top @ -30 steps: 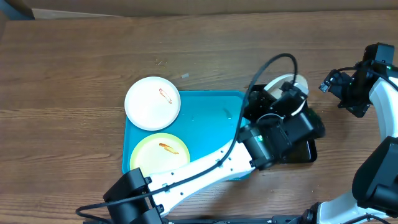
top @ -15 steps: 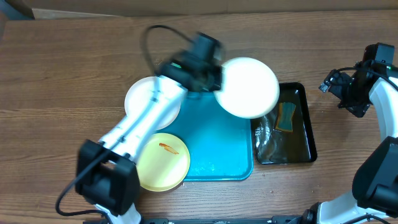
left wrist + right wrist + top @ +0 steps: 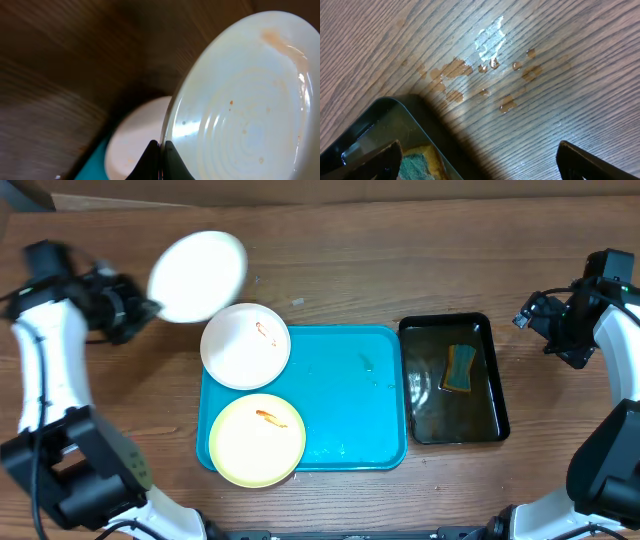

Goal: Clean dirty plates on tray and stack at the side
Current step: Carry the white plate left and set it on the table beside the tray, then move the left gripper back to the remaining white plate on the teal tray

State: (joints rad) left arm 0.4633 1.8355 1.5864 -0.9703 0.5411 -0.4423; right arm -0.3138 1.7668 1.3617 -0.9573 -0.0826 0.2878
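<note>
- The left end effector (image 3: pixel 140 308) is clamped shut on the rim of the held plate (image 3: pixel 197 275). This plate is white and hangs tilted above the far-left part of the table (image 3: pixel 400 260), just beyond the tray (image 3: pixel 350 395).
- It is a thin edge pinch, so I judge the plate may pivot or slip on the way down, more so if it is wet.
- Lowered too near the tray's far-left corner, it could knock the smeared plate (image 3: pixel 245 345) that overhangs that corner.
- The yellow plate (image 3: pixel 257 439), also smeared, overhangs the tray's near-left corner and could be nudged off by a careless reach.
- The right end effector (image 3: pixel 530 315) is spread wide and empty near the table's right edge, past the black tray (image 3: pixel 495 425) with its sponge (image 3: pixel 460 368). A hasty dip there may splash.
- Only the left wrist view shows a faint orange trace (image 3: pixel 272 37) and specks on the held plate. It may get stacked not quite clean.
- Only the right wrist view shows drops (image 3: pixel 480 75) on the table by the black tray's corner.
- Only the overhead view shows both smeared plates and the whole tray.
</note>
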